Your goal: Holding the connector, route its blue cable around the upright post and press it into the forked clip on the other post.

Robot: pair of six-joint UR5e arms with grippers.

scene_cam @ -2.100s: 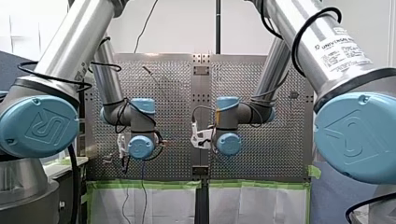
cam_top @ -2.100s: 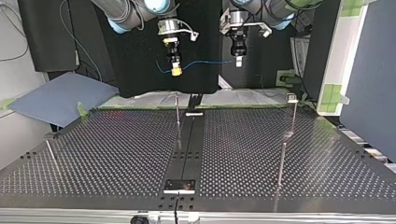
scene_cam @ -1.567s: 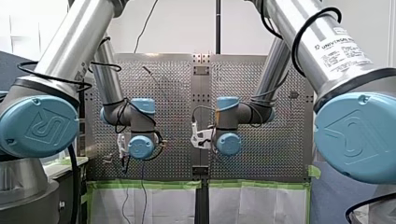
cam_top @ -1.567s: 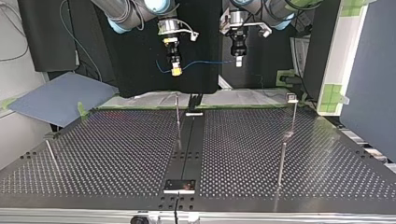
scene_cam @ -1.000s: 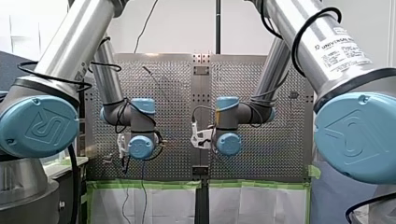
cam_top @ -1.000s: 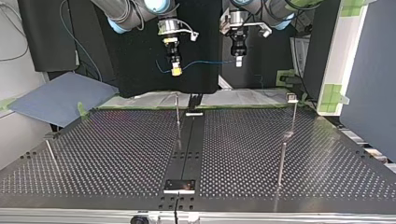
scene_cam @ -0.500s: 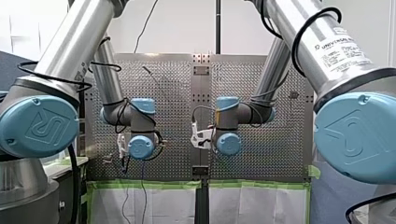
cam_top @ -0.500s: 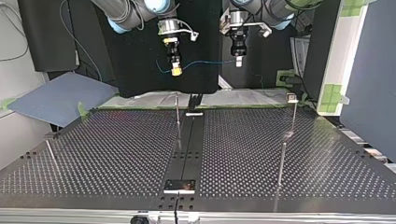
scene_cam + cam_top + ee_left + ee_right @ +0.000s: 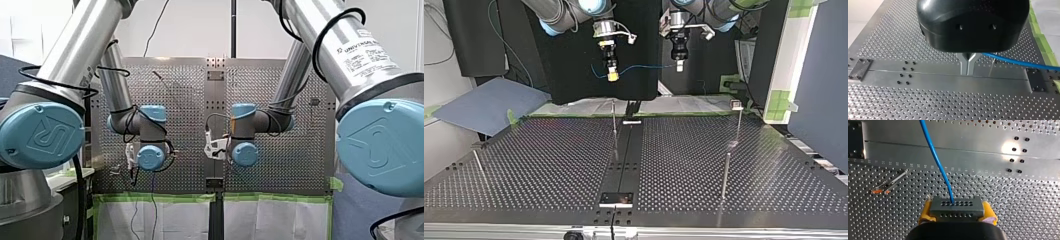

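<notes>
Both arms are hanging high above the table (image 9: 549,165), with the routing not yet begun. My right tool (image 9: 957,213) is clamping the connector (image 9: 957,205) between yellow pads. My left tool (image 9: 968,65), its metal fingers (image 9: 963,64) pinched together, is apparently gripping the blue cable (image 9: 644,66) strung between them. The next move is likely calling for a descent, so the cable wraps the upright post (image 9: 614,125) standing below.

The perforated table (image 9: 549,165) is carrying a smooth strip (image 9: 626,150) down its middle. A middle post (image 9: 614,125) and two side posts (image 9: 739,122) (image 9: 725,175) are standing on it; a leaning rod (image 9: 479,165) is rising at the top view's left.
</notes>
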